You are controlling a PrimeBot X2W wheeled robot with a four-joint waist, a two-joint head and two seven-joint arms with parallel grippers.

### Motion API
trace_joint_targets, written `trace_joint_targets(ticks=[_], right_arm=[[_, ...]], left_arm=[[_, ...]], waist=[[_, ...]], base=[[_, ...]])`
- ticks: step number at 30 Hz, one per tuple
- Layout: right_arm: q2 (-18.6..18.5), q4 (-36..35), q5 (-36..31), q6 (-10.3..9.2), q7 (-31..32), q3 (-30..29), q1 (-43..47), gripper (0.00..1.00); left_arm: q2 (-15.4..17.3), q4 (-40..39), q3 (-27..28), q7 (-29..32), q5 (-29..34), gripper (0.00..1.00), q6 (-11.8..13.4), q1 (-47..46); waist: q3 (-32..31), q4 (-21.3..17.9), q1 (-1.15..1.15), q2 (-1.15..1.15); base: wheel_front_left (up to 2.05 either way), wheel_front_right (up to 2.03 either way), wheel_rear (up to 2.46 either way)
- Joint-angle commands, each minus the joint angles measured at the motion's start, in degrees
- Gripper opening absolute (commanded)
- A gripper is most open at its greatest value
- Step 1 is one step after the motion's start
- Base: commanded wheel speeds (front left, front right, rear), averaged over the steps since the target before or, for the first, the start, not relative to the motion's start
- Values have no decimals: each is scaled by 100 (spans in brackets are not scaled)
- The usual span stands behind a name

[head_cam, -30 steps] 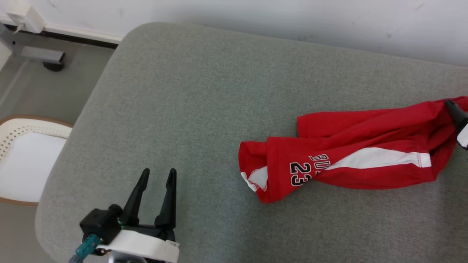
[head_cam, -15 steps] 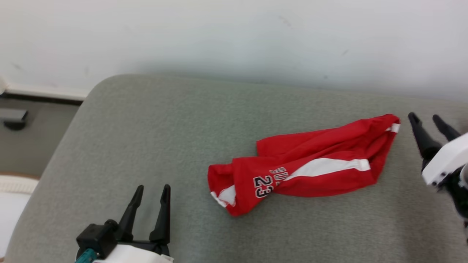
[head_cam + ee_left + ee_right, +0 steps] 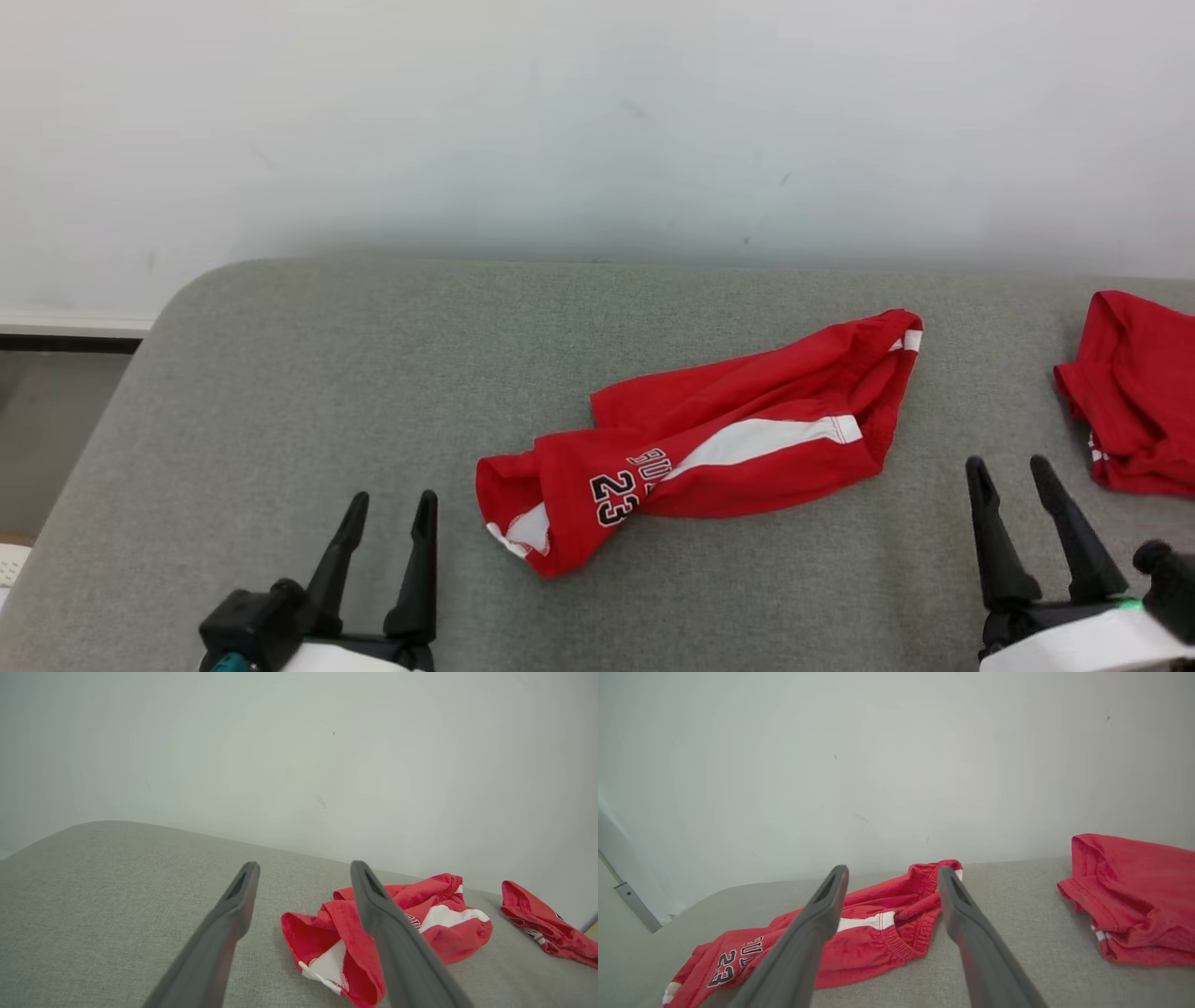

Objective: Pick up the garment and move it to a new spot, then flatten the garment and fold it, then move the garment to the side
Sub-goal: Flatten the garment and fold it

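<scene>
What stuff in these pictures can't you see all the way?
1. Head view: the word above the 23 on the red garment. A fold covers most of its letters.
2. Head view: the second red garment. The picture's right edge cuts it off.
3. Left wrist view: the middle of the red garment. One finger of the open left gripper stands in front of it.

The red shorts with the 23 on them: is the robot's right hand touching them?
Apart. The head view shows a strip of bare grey cushion between the open right hand and the red shorts.
</scene>
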Motion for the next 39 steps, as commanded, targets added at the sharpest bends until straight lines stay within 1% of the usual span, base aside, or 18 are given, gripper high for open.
trace_joint_targets(ticks=[1,3,5,8,11,13,16,18,21,23,24,25,26,33,34,36,39], right_arm=[[98,-83,-84,1,-131,-62,196,100],[211,-107,-228,1,-219,-93,397,100],[337,-157,-219,1,-291,-151,505,100],[394,-195,-296,1,-312,-189,576,100],[442,-206,-340,1,-295,-179,560,100],[464,-216,-351,1,-286,-171,546,100],[498,-196,-378,1,-285,-128,489,100],[515,-176,-387,1,-290,-62,423,100],[553,-141,-350,1,-321,-24,330,100],[576,-106,-339,1,-337,-7,288,100],[584,-89,-332,1,-351,-3,269,100],[590,-74,-329,1,-359,17,240,100],[601,-64,-330,1,-367,23,214,100],[648,41,-313,1,-429,125,145,100],[647,61,-310,1,-442,140,130,100],[657,93,-303,1,-466,139,118,100],[665,130,-298,1,-504,130,128,100]], left_arm=[[20,11,-27,-8,79,100,-17,94],[53,51,-95,-8,105,100,-22,108],[104,139,-207,41,87,100,-28,111],[224,177,-467,193,116,100,-31,-4],[379,232,-853,642,72,100,-30,-106],[576,262,-1240,1049,43,100,-21,-223],[865,349,-1631,1535,69,100,-21,-440],[1035,405,-1852,1755,167,100,-22,-615],[1252,556,-2189,2032,140,100,-22,-841],[1318,705,-2303,2239,29,100,-23,-985],[1410,773,-2415,2343,99,100,-23,-1078],[1449,808,-2478,2348,154,100,-23,-1195],[1418,861,-2476,2325,119,100,-22,-1270],[1426,1356,-2521,2768,15,100,-6,-1526],[1419,1390,-2524,2749,-7,88,-6,-1549],[1420,1416,-2557,2698,-33,0,-9,-1563],[1457,1402,-2597,2634,-45,0,-13,-1618]], waist=[[0,-46,0,0],[0,-83,0,0],[-2,-120,0,0],[7,-174,0,0],[10,-219,0,0],[27,-240,0,0],[61,-287,0,0],[87,-354,0,0],[150,-462,0,0],[201,-532,0,0],[223,-567,0,0],[245,-609,0,0],[266,-647,0,0],[338,-845,0,0],[347,-871,0,0],[359,-904,0,0],[364,-927,0,0]], base=[[0,0,0],[0,0,0],[0,0,0],[0,0,0],[0,0,0],[0,0,0],[0,0,0],[0,0,0],[0,0,0],[0,0,0],[0,0,0],[0,0,0],[0,0,0],[0,0,0],[0,0,0],[0,0,0],[0,0,0]])
